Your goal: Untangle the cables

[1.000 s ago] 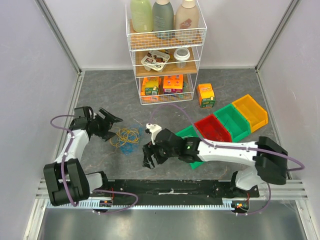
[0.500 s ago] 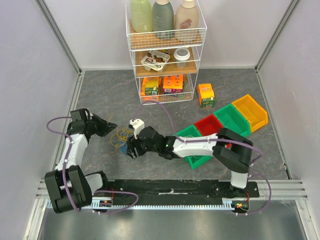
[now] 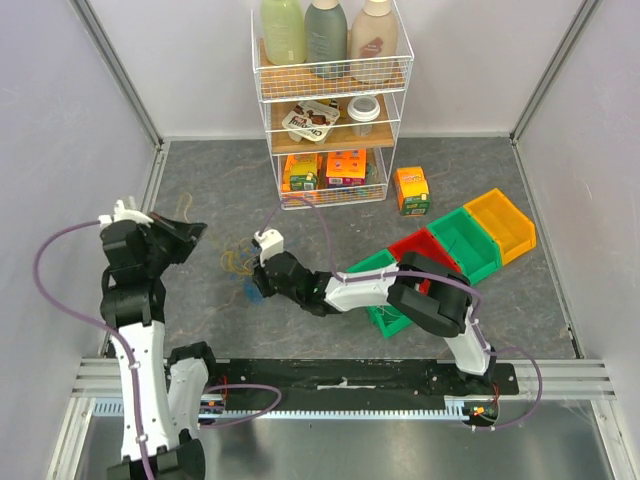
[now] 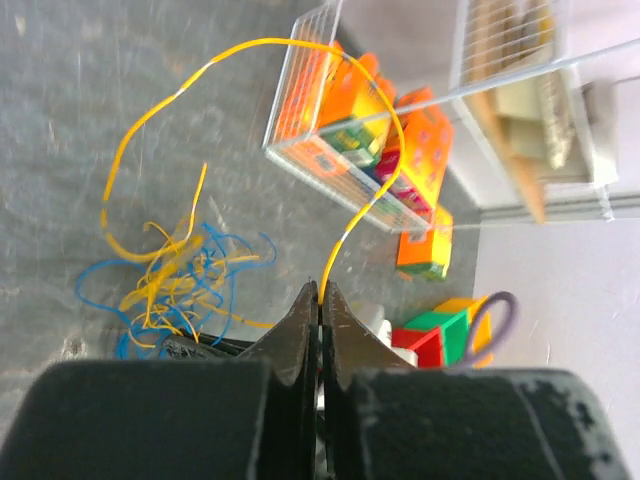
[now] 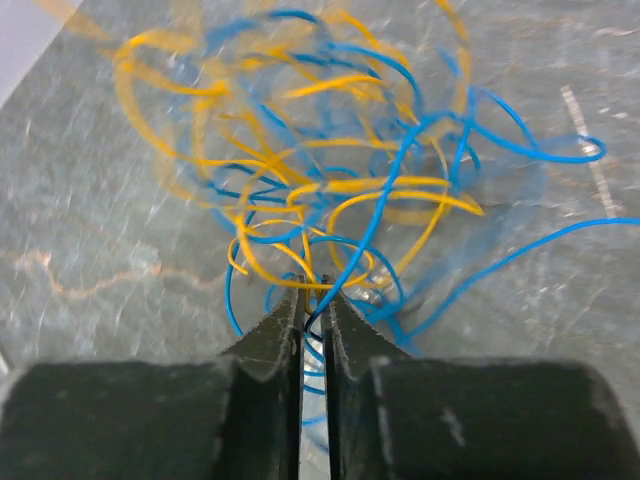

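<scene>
The cables are a small tangle of yellow and blue wire (image 3: 240, 264) on the grey table, left of centre. My left gripper (image 3: 192, 231) is raised to the tangle's left and is shut on one yellow cable (image 4: 262, 42). That cable arcs up from the fingertips and drops back into the tangle (image 4: 170, 285). My right gripper (image 3: 255, 290) is down at the tangle's near right side. In the right wrist view its jaws have closed on a blue cable (image 5: 395, 185) that runs in between the tips, with yellow loops (image 5: 330, 190) lying just beyond them.
A white wire shelf rack (image 3: 330, 100) with bottles and orange boxes stands at the back. An orange carton (image 3: 411, 190) lies to its right. Green, red and yellow bins (image 3: 470, 240) sit at the right, partly under the right arm's forearm.
The left gripper shut on the yellow cable and pulled up and left with it. The right arm reached left into the tangle and closed its jaws on the blue cable.
</scene>
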Action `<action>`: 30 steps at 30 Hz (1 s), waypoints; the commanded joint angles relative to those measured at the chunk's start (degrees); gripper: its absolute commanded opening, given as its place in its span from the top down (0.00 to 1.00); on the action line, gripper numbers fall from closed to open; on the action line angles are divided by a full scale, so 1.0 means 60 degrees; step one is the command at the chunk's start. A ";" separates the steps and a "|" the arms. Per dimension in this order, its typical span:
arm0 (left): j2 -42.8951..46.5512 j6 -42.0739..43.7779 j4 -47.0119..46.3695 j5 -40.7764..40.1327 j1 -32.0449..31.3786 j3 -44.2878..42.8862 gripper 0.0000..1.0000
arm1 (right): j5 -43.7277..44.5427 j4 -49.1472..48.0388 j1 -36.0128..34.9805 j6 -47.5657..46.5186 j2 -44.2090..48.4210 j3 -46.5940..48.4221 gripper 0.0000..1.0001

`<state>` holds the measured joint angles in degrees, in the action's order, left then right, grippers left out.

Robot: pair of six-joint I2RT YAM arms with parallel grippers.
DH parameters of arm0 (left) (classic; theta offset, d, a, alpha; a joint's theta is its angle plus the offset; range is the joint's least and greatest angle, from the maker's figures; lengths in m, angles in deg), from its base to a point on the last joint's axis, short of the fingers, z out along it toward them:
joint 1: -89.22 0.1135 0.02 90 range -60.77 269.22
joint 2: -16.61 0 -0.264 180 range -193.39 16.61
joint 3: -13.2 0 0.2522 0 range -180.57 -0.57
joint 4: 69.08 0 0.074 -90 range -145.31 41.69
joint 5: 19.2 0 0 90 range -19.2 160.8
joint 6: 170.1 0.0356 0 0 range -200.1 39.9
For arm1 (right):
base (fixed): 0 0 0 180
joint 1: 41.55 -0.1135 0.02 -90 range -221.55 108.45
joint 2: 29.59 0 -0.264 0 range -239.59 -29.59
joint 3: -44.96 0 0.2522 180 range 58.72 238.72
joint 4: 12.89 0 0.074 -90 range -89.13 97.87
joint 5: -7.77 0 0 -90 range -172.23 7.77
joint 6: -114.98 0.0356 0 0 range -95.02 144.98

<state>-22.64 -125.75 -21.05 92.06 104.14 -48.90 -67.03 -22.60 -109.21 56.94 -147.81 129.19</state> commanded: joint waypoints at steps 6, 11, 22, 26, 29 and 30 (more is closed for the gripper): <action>0.0506 -0.0535 0.0721 -0.1507 0.0004 -0.3645 0.98 | -0.0217 -0.0982 0.1081 0.0458 -0.0454 -0.0437 1.00; 0.0199 -0.0932 0.0472 -0.0805 0.0033 -0.5548 0.98 | -0.0541 -0.0398 0.1096 0.0122 -0.0673 -0.0073 1.00; -0.1149 -0.1164 0.0751 -0.0159 0.0033 -0.9741 0.98 | -0.0600 -0.0015 0.1096 0.0063 -0.1318 0.0529 1.00; -0.1456 -0.2394 -0.0609 0.0396 0.0033 -1.0077 0.98 | -0.0527 0.0087 0.1096 0.0078 -0.1450 0.0573 1.00; -0.1997 -0.2850 -0.0964 0.0456 0.0033 -1.1143 0.98 | -0.0527 0.0131 0.1096 0.0078 -0.1538 0.0631 1.00; -0.2188 -0.2909 -0.1008 0.0427 0.0033 -1.1598 0.98 | -0.0541 0.0146 0.1081 0.0092 -0.1582 0.0675 1.00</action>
<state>-31.07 -136.85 -20.55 92.14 104.14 -111.33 -70.51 -23.93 -102.52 57.53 -154.98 131.77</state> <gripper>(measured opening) 0.029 0.012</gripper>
